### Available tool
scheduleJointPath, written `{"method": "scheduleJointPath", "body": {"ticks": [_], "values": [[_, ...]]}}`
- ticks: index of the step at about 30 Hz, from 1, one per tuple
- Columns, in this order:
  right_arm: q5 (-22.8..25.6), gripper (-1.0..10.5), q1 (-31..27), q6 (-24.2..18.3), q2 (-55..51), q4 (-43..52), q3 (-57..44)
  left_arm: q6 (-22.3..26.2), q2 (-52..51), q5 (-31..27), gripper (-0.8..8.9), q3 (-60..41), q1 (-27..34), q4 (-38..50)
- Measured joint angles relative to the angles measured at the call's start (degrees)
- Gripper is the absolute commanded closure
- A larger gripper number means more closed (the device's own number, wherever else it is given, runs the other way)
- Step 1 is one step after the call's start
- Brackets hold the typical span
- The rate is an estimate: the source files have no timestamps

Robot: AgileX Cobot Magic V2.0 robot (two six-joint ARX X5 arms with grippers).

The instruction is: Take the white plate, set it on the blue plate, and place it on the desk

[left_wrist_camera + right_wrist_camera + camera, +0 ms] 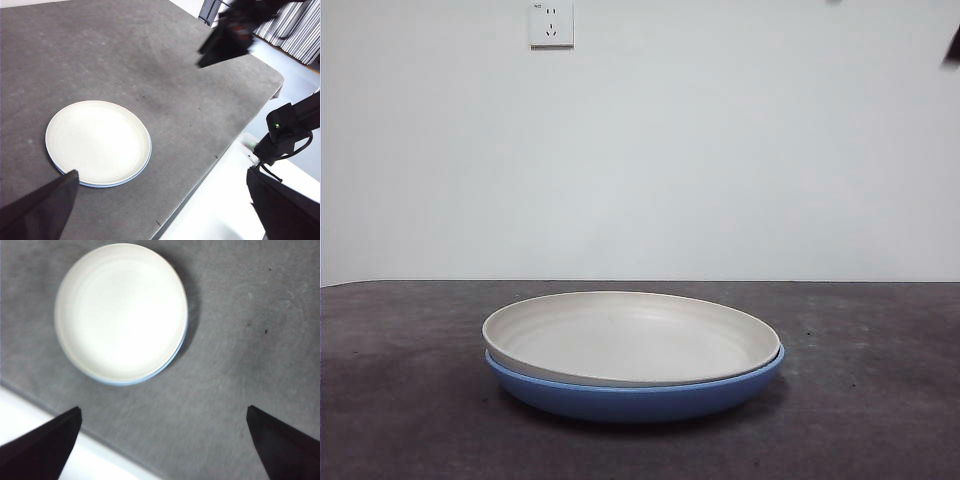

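Checking my views, I find the white plate (pixel 630 338) nested in the blue plate (pixel 640 398) on the desk (pixel 880 400), near its front edge, while the left gripper (pixel 160 220) and right gripper (pixel 162 450) hang above, well clear, both spread wide and holding nothing.

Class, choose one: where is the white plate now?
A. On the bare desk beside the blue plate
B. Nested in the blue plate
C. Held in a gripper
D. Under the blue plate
B: the white plate sits inside the blue plate, whose rim shows beneath it.
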Motion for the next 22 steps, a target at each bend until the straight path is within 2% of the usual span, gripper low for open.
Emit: {"method": "scheduleJointPath", "body": {"ticks": [9,22], "values": [[1.6,3.7,1.6,0.0,-15.5,-8.1,0.0,0.0,0.0,0.0,2.11,0.0,0.0,0.0],[1.6,3.7,1.6,0.0,-28.7,-8.5,0.0,0.0,0.0,0.0,2.22,0.0,0.0,0.0]]}}
